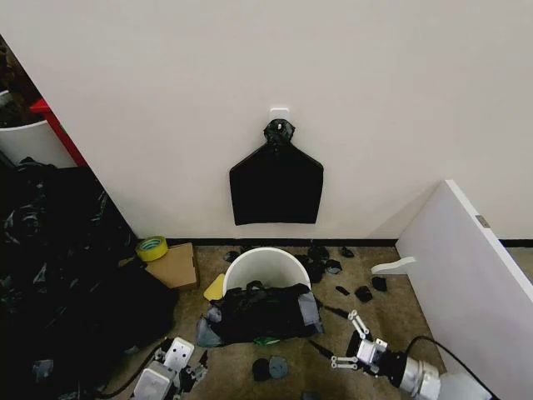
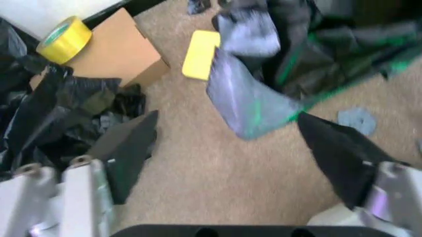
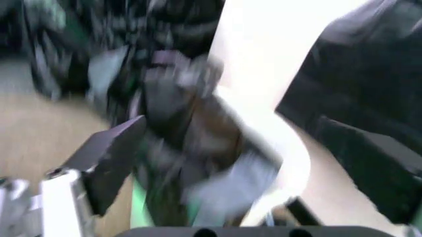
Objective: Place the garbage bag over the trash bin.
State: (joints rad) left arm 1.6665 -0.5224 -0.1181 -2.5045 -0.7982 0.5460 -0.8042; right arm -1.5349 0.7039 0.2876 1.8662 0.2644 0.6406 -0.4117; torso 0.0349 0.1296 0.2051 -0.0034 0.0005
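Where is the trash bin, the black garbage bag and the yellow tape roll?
trash bin (image 1: 268,265): head view, on its white inner wall.
garbage bag (image 1: 265,312): head view, on the crinkled middle, draped over the bin's near rim.
yellow tape roll (image 1: 151,247): head view, on its top ring.

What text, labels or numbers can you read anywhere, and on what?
None can be read.
The tape roll, the cardboard box, the trash bin and the garbage bag show no legible print.
Both wrist views are too blurred to tell.
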